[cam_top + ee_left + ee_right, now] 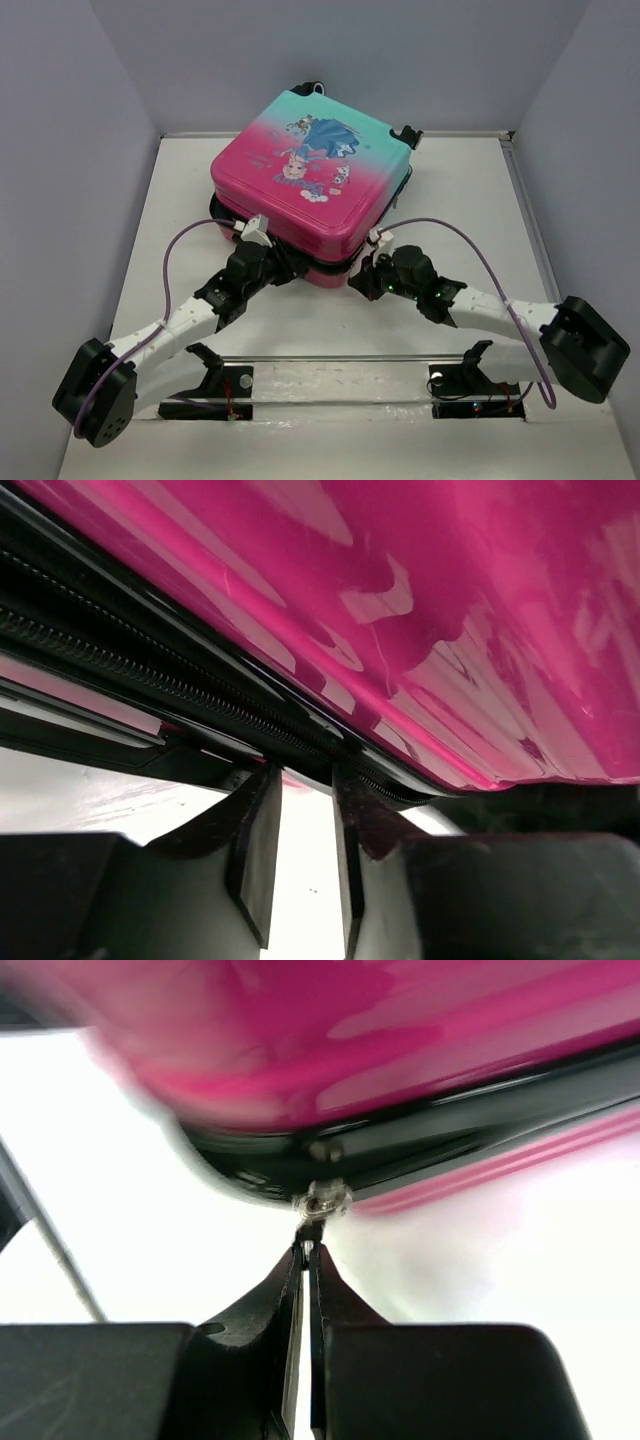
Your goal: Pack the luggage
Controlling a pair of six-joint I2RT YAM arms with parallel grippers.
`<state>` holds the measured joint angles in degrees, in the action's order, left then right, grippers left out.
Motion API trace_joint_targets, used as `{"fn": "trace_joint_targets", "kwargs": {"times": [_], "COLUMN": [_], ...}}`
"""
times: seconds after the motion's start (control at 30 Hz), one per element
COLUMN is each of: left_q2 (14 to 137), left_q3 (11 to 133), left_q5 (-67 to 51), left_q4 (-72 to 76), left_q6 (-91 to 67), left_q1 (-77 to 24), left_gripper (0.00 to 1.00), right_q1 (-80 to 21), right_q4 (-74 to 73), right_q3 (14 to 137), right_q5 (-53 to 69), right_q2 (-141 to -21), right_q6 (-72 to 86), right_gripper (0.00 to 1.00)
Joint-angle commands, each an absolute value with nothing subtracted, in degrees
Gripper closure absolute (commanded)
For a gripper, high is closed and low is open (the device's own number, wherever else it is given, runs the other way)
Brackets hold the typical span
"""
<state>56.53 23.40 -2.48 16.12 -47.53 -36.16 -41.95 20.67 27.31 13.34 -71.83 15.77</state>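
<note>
The luggage [310,170] is a pink-to-teal hard-shell suitcase with a princess print. It lies flat at the back middle of the table, lid down on its base. My left gripper [293,265] is at its front edge. In the left wrist view it [302,775] is open, its fingertips [258,820] touch the black zipper band [150,675] under the pink shell [420,610], and the band's edge is between them. My right gripper [358,278] is at the front corner. In the right wrist view it [308,1248] is shut on the metal zipper pull [322,1201].
The table [330,330] is white, with grey walls at the back and both sides. A rail with two black arm mounts [215,385] [470,375] runs along the near edge. Purple cables [480,265] loop over both arms.
</note>
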Motion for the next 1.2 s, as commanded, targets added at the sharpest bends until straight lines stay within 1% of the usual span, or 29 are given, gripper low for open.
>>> {"fn": "trace_joint_targets", "kwargs": {"times": [0.0,0.07,0.1,0.17,0.2,0.27,0.33,0.4,0.43,0.53,0.57,0.63,0.7,0.73,0.77,0.8,0.83,0.87,0.9,0.93,1.0,1.1,1.17], "left_q2": [59.3,60.8,61.4,62.8,63.3,64.2,65.1,65.7,65.9,65.4,64.9,61.5,57.3,56.3,55.2,54.2,54.1,54.0,53.9,53.7,52.6,51.8,52.8], "left_q3": [26.6,26.9,27.3,27.8,28.2,28.7,29.2,29.4,29.5,29.4,29.4,29.4,29.3,29.1,28.8,28.7,28.9,28.9,29.0,28.7,27.5,26.5,26.5], "left_q5": [1.8,2.0,2.2,2.3,2.4,2.5,2.8,3.1,3.3,3.3,3.4,6.0,8.2,9.0,9.8,9.8,9.5,8.9,8.8,9.1,9.9,10.8,10.9], "left_q4": [25.6,27.4,27.9,29.2,29.4,30.0,30.4,30.8,30.8,30.5,29.9,26.0,21.6,20.6,19.9,18.7,18.0,16.5,15.7,15.0,13.5,12.7,12.6], "left_q6": [-48.4,-48.8,-49.0,-49.4,-49.5,-49.6,-49.7,-49.7,-49.6,-49.0,-48.4,-46.5,-45.4,-44.9,-44.6,-44.1,-43.9,-43.7,-43.6,-43.5,-43.4,-43.6,-43.2], "left_q1": [-37.3,-37.4,-37.5,-37.7,-37.9,-38.2,-39.2,-40.1,-40.8,-41.4,-41.4,-41.4,-41.4,-41.4,-41.3,-41.3,-41.3,-41.3,-41.3,-41.3,-41.3,-40.7,-40.3], "left_gripper": [0.72,0.75,0.8,0.84,0.87,0.9,0.94,0.94,0.94,0.94,0.94,0.94,0.94,0.94,0.94,0.94,0.9,0.87,0.73,0.66,0.55,0.51,0.5], "right_q1": [-51.6,-54.2,-56.8,-59.6,-62.8,-65.5,-68.4,-69.7,-69.7,-71.2,-71.2,-71.2,-71.2,-70.2,-69.4,-68.7,-67.6,-66.9,-65.1,-64.0,-61.4,-55.8,-52.3], "right_q4": [10.6,8.2,7.9,8.3,8.3,8.8,9.1,9.6,9.5,9.5,8.4,5.9,2.4,1.2,0.2,-2.4,-3.3,-4.7,-5.4,-6.0,-6.3,-2.7,5.0], "right_q3": [25.4,24.3,24.0,24.2,24.7,26.5,30.8,34.3,38.2,43.4,45.8,46.2,43.3,42.0,40.8,38.2,37.0,35.9,34.0,33.3,31.7,30.5,28.8], "right_q5": [1.2,0.3,-0.7,-1.8,-2.5,-4.7,-6.2,-8.5,-9.6,-13.9,-17.0,-20.7,-26.0,-26.7,-26.6,-26.8,-27.2,-27.4,-27.4,-27.6,-26.8,-24.4,-19.4], "right_q2": [-65.6,-62.2,-61.4,-61.1,-61.7,-64.0,-69.3,-73.3,-76.8,-80.4,-81.2,-80.5,-77.4,-76.0,-74.5,-71.0,-69.2,-67.7,-65.0,-63.9,-61.9,-61.0,-60.6], "right_q6": [21.4,24.2,25.3,28.3,29.1,30.8,31.0,30.7,30.6,30.1,30.0,32.2,33.7,34.5,36.8,37.9,38.8,40.6,41.2,41.9,41.2,35.8,28.4], "right_gripper": [0.93,0.93,0.93,0.93,0.93,0.93,0.93,0.93,0.93,0.93,0.93,0.93,0.92,0.89,0.76,0.67,0.58,0.43,0.38,0.35,0.34,0.36,0.36]}}
